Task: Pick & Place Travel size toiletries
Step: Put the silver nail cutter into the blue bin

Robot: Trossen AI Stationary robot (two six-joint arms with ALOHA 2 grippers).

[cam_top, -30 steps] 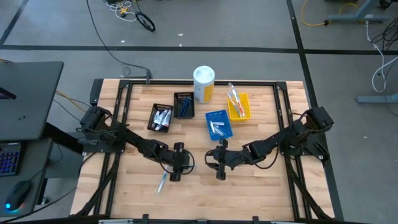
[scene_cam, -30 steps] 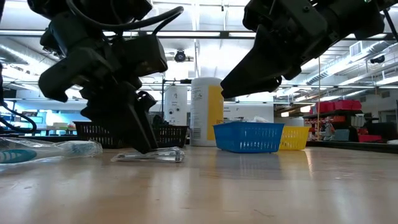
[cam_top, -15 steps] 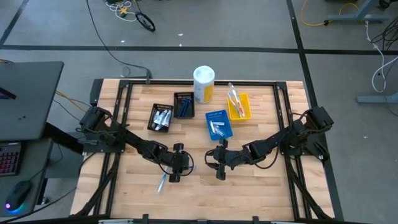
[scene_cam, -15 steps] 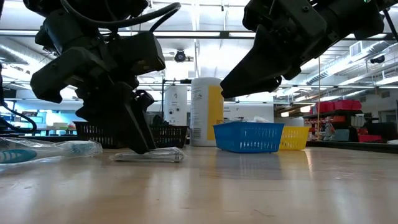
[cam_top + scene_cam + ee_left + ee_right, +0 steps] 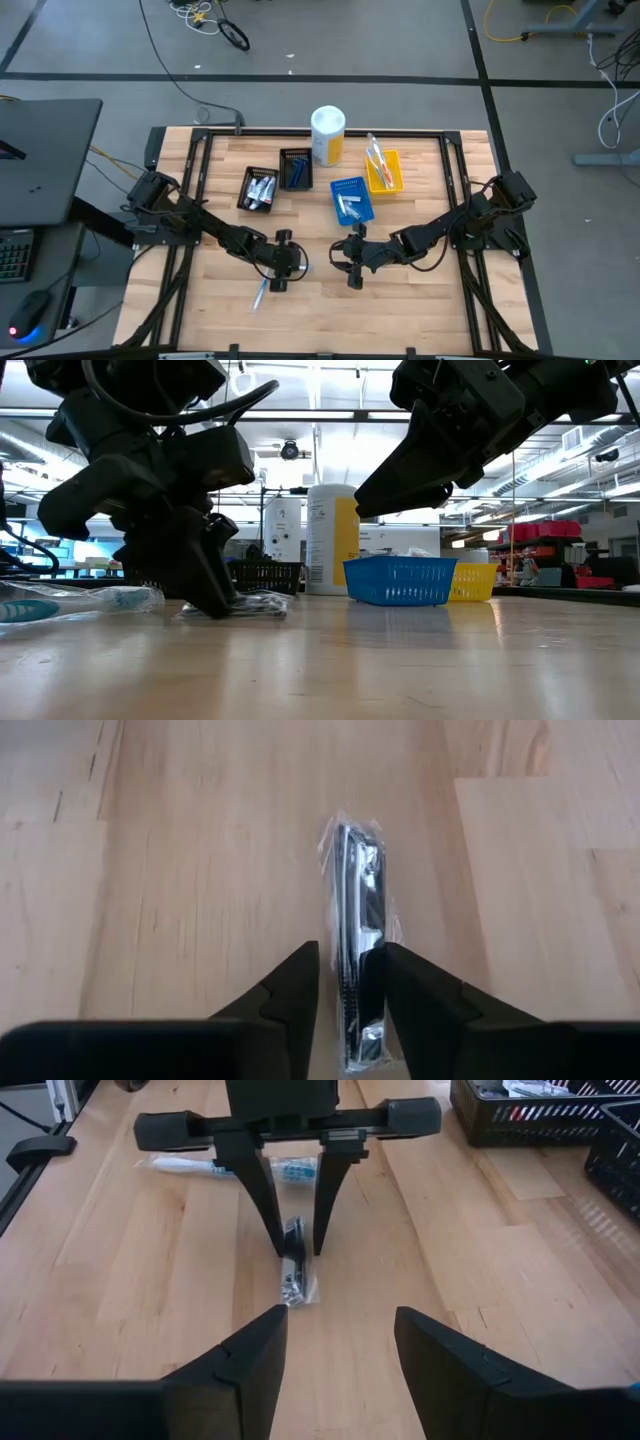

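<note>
A slim dark toiletry in a clear wrapper [image 5: 357, 950] lies flat on the wooden table, left of its middle. My left gripper [image 5: 351, 975] slants down over it, one finger on each long side and its tips down at the tabletop [image 5: 293, 1250]. A wrapped light-blue toothbrush [image 5: 259, 295] lies just nearer the front edge, also seen in the low view [image 5: 80, 600]. My right gripper [image 5: 353, 278] hangs open above the table's middle, facing the left one, with nothing between its fingers [image 5: 335, 1325]. My left gripper has its two fingers [image 5: 295, 990] along the long sides of the wrapped toiletry, at the wrapper's near end [image 5: 372, 1020]. They come slanting down from the table's left. The clear wrapper's edges meet both fingers, but I cannot tell whether they press on the dark toiletry. It lies flat on the table.
Behind the arms stand two black trays [image 5: 258, 190] [image 5: 295, 168], a blue tray [image 5: 351, 200] and a yellow tray [image 5: 384, 170], all with toiletries inside. A white-and-yellow canister [image 5: 327, 135] stands at the far edge. Bare wood lies along the front edge.
My left gripper has sunk toward the tabletop and shifted slightly toward the table's left, so its fingertips now sit low around the wrapped toiletry. The toiletry has stayed where it lay. My right arm has kept still.
</note>
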